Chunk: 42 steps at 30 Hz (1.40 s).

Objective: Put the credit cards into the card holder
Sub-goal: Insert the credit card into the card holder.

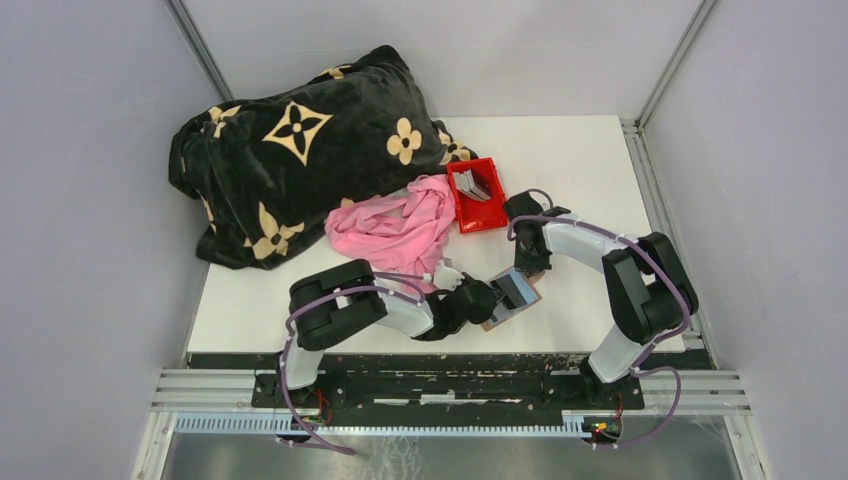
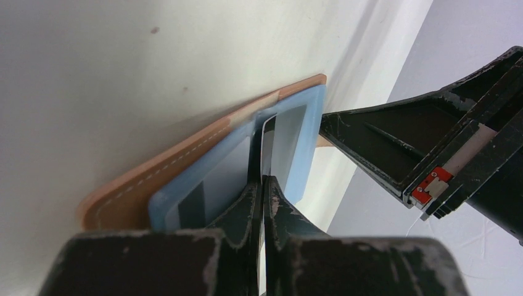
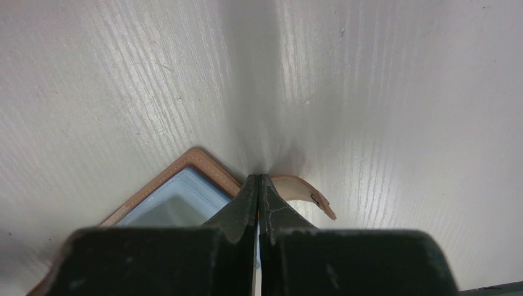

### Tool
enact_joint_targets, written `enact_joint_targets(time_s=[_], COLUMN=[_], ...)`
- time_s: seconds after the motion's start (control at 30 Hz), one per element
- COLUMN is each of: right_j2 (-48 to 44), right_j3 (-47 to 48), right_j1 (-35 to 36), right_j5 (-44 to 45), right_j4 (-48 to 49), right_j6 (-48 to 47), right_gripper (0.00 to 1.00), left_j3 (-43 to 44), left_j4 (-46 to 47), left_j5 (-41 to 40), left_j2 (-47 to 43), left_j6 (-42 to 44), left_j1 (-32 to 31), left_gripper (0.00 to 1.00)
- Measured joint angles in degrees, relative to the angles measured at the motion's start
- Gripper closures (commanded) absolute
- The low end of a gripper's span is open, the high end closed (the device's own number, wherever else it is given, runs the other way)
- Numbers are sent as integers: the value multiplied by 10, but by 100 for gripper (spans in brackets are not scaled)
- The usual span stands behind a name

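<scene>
The card holder lies open and flat on the table, near its front edge between the two arms, with its pale blue lining facing up. The left gripper has its jaws clamped on a thin grey card. It holds the card low and nearly edge-on against the lining, which looks like the angle needed to slide it into a slot. The right gripper has its jaws pressed together with nothing visible between them. Its tips sit at the holder's far edge, just beside the snap tab, I reckon to pin the leather so it can't skid as the card is pushed. The other cards wait in the red bin farther back.
</scene>
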Motion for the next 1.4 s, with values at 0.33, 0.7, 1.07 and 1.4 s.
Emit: enact_joint_targets(time_s=[0.33, 0.7, 1.07, 1.4], right_j2=[0, 1, 6, 6], right_j3=[0, 2, 9, 9], right_j1=[0, 6, 8, 8], right_j5=[0, -27, -41, -55], right_j4=[0, -6, -15, -15], right_j6=[-1, -2, -3, -4], right_gripper=[99, 99, 99, 99], left_j3=[60, 38, 71, 81], left_j4=[-75, -163, -250, -309], left_j5=[-23, -46, -83, -112], left_j2=[16, -36, -59, -60], left_j6=[1, 1, 27, 28], left_j1=[-9, -44, -68, -78], left_gripper=[83, 63, 46, 65])
